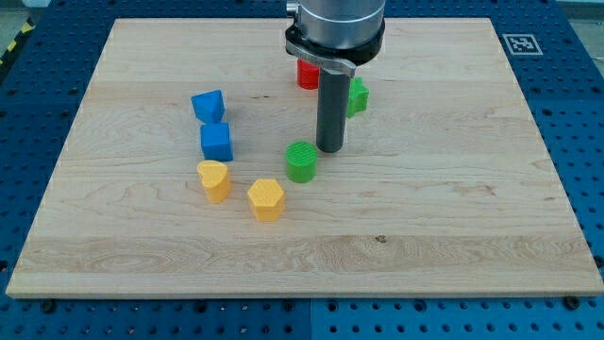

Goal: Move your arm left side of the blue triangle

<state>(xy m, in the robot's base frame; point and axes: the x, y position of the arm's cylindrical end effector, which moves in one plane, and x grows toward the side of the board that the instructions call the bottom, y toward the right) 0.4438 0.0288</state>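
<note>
blue triangle sits toward the view's left on the wooden board, just above the blue cube; my tip has no claw to open or close and rests well to its right, just beside the green cylinder

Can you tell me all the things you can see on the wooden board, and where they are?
blue triangle: 1, blue, view's left, upper of the two blue blocks
blue cube: 1, blue, just below the triangle
yellow blocks: 2, yellow, one below the cube, one to its right
green cylinder: 1, green, middle
green block: 1, green, right of the rod, partly hidden
red block: 1, red, top, mostly hidden behind the arm
board: 1, wooden
my tip: 1, dark, just right of and above the green cylinder, far right of the triangle
</note>
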